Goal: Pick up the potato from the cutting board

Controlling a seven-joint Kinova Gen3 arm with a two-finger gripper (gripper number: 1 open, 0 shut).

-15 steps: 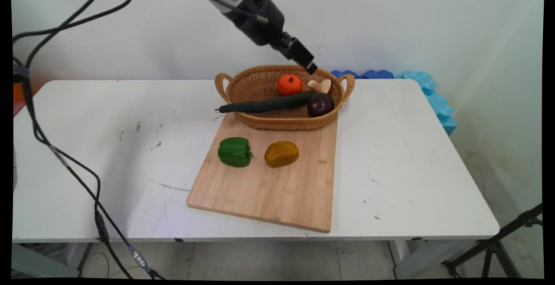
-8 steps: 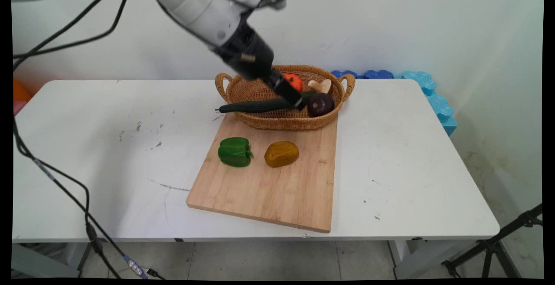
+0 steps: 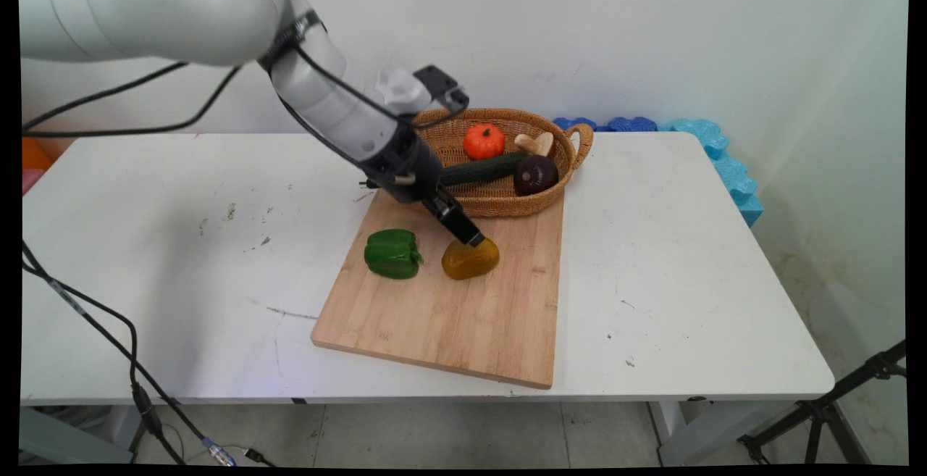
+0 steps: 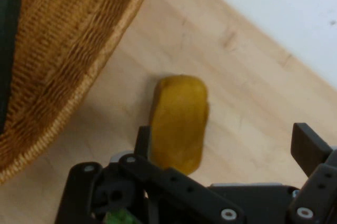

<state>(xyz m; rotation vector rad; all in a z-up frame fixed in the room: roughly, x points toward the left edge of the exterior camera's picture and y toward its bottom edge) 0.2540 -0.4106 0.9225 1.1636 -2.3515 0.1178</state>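
My black gripper (image 3: 474,240) is down over the wooden cutting board (image 3: 463,316), its tip at the top of a yellow-brown potato (image 3: 471,259). In the hand view the gripper (image 4: 225,145) is open: one finger (image 4: 142,142) lies by the potato's (image 4: 178,123) left side and the other finger (image 4: 309,147) stands well off to its right. Nothing is gripped. A green bell pepper (image 3: 392,253) lies on the board to the potato's left. The wicker basket (image 3: 500,204) sits just behind, and its wall (image 4: 58,60) fills the hand view's left.
The basket holds a dark cucumber (image 3: 481,169), a small orange pumpkin (image 3: 484,141), a purple onion (image 3: 536,174) and a mushroom (image 3: 536,144). Blue foam pieces (image 3: 713,153) lie at the table's back right corner. Black cables (image 3: 94,316) hang at the left.
The arm has swung down and forward from above the basket's back rim, across the basket, to the potato on the cutting board. The vegetables have not moved.
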